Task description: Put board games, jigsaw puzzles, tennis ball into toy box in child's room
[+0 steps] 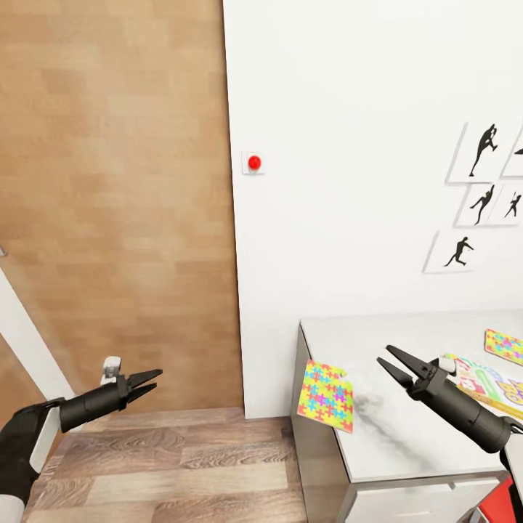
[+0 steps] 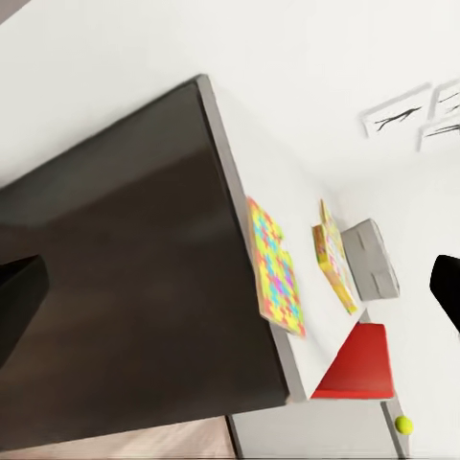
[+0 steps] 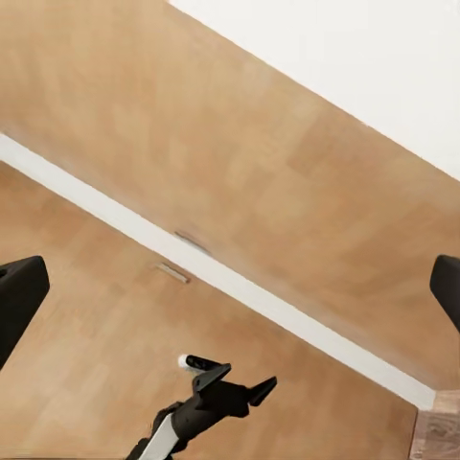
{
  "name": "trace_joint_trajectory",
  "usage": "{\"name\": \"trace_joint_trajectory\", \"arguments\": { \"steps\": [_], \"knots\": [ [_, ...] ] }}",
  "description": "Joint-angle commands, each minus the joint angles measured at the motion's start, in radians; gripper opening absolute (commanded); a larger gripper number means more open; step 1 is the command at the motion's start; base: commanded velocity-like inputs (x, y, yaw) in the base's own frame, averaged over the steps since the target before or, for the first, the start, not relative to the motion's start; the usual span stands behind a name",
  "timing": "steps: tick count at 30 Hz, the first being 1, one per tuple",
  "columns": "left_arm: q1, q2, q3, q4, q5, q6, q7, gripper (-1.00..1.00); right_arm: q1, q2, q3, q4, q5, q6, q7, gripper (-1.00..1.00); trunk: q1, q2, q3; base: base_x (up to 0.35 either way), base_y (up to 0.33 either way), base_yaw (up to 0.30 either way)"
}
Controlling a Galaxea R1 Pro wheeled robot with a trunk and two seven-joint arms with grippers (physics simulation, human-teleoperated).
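One jigsaw puzzle (image 1: 326, 396) lies on the pale table (image 1: 396, 436), hanging over its left edge. A second jigsaw puzzle (image 1: 505, 346) lies at the far right, beside a white board game (image 1: 488, 383) with green and red print. My right gripper (image 1: 383, 354) hovers open above the table between the first puzzle and the game. My left gripper (image 1: 157, 380) is open over the wood floor, left of the table. The left wrist view looks along the table's dark side at the overhanging puzzle (image 2: 276, 268), the board game (image 2: 333, 257), the grey toy box (image 2: 372, 259) and the tennis ball (image 2: 403, 425).
A wooden door (image 1: 116, 203) fills the left, with a white wall (image 1: 349, 145) carrying a red button (image 1: 253, 163) and athlete silhouette pictures (image 1: 483, 152). A red object (image 1: 501, 501) sits by the table's near edge. The right wrist view shows the left gripper (image 3: 240, 388) against the wood.
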State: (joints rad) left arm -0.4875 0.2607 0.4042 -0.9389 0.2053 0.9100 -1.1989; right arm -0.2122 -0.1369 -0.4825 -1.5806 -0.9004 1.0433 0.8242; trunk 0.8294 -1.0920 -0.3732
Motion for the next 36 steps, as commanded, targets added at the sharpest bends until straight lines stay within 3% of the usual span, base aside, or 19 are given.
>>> {"name": "trace_joint_trajectory", "arguments": {
  "steps": [1,3,6,12,15,20,24,26,30,36],
  "knots": [
    [-0.001,-0.023,-0.013,0.000,0.001,-0.011,0.020,1.00,0.001,-0.010,-0.002,0.000,-0.002,0.004,0.010,1.00,0.004,-0.008,-0.004,0.000,0.000,0.000],
    [0.000,-0.045,-0.029,0.000,0.001,-0.029,0.048,1.00,0.003,-0.020,-0.003,-0.001,-0.005,0.004,0.014,1.00,0.012,-0.022,-0.011,0.000,0.000,0.000],
    [0.000,-0.085,-0.064,0.000,0.004,-0.057,0.142,1.00,0.005,-0.034,-0.004,-0.001,-0.010,0.004,0.018,1.00,0.023,-0.043,-0.020,0.000,0.000,0.000],
    [-0.026,-0.141,-0.085,0.001,0.007,-0.061,0.255,1.00,0.005,-0.039,-0.001,-0.001,-0.012,0.004,0.019,1.00,0.046,-0.085,-0.039,0.000,0.000,0.000],
    [-0.068,-0.157,-0.088,0.010,0.007,-0.062,0.270,1.00,0.005,-0.039,0.000,-0.001,-0.012,0.004,0.019,1.00,0.058,-0.106,-0.048,0.000,0.000,0.000],
    [-0.107,-0.202,-0.100,0.127,0.003,-0.114,0.319,1.00,0.006,-0.038,-0.001,-0.001,-0.013,0.004,0.020,1.00,0.077,-0.141,-0.064,0.000,0.000,0.000],
    [-0.115,-0.214,-0.101,0.192,0.005,-0.161,0.351,1.00,0.006,-0.028,-0.001,0.000,-0.012,0.004,0.021,1.00,0.092,-0.169,-0.076,0.000,0.000,0.000],
    [-0.118,-0.233,-0.102,0.226,0.005,-0.173,0.358,1.00,0.006,-0.022,-0.001,0.000,-0.012,0.004,0.024,1.00,0.100,-0.183,-0.083,0.000,0.000,0.000],
    [-0.119,-0.259,-0.102,0.248,0.005,-0.177,0.362,1.00,0.007,-0.019,-0.003,0.000,-0.012,0.004,0.027,1.00,0.115,-0.211,-0.095,0.000,0.000,0.000],
    [-0.119,-0.270,-0.101,0.255,0.007,-0.176,0.362,1.00,0.009,-0.018,-0.006,0.000,-0.011,0.004,0.068,1.00,0.130,-0.239,-0.108,0.000,0.000,0.000]
  ]
}}
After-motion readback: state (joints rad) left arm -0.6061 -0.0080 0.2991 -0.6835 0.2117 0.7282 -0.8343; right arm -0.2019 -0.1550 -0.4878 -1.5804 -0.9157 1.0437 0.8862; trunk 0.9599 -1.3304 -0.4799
